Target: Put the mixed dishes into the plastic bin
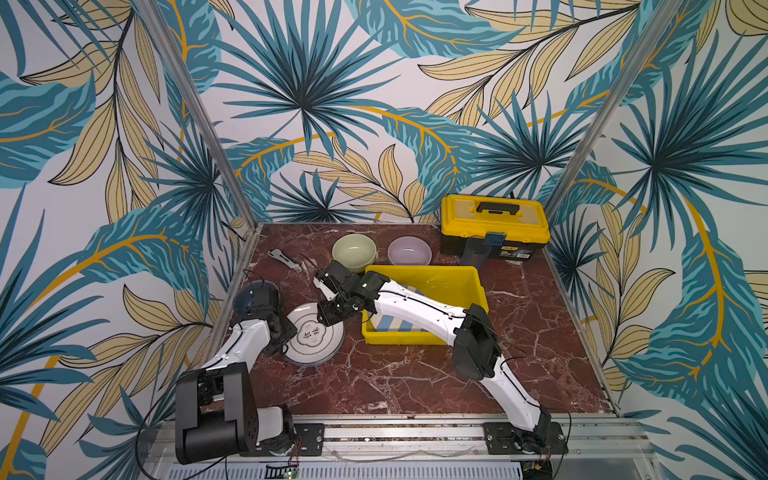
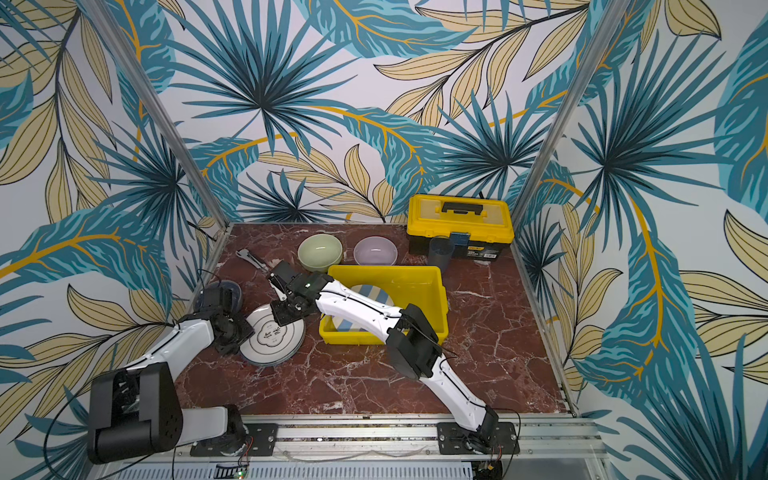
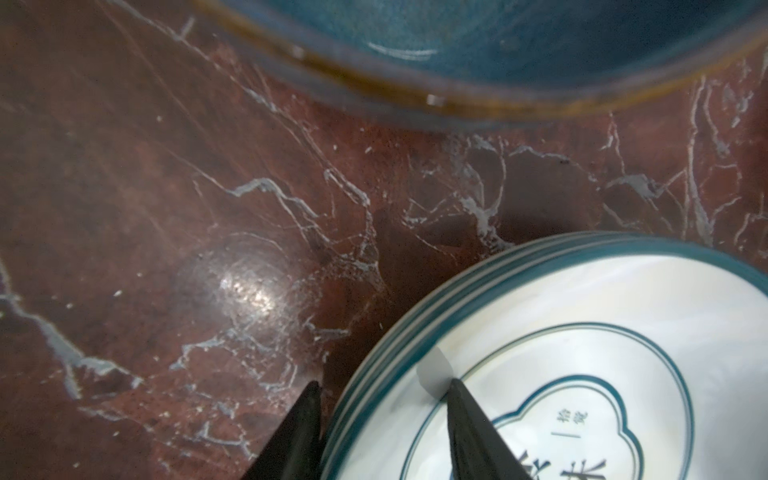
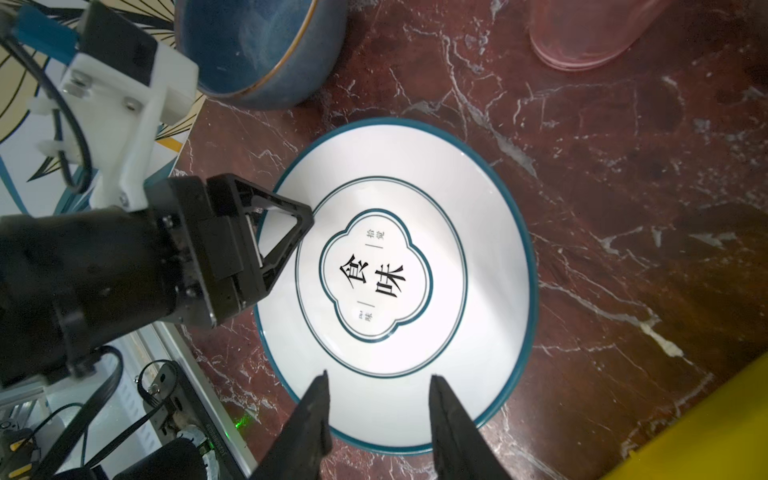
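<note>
**On table point(image 1: 415, 374): one dish binned, rest outstanding**

One blue-and-cream striped plate point(image 2: 372, 293) is contained in the yellow plastic bin point(image 1: 419, 270). Not yet binned: white emblem plate stack point(image 1: 318, 336) near the bin, green bowl point(image 1: 354, 249), lilac bowl point(image 1: 409, 250), blue bowl point(image 4: 249, 45), grey tumbler point(image 1: 476, 249). Left gripper point(image 3: 382, 386) is set astride the stack's rim; clamping cannot be told. Right gripper point(image 4: 378, 378) is held open over the top plate.

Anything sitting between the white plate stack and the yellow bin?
Nothing lies on the table between the white plate stack and the yellow bin. Only the right arm crosses above that gap, right gripper over the stack.
</note>
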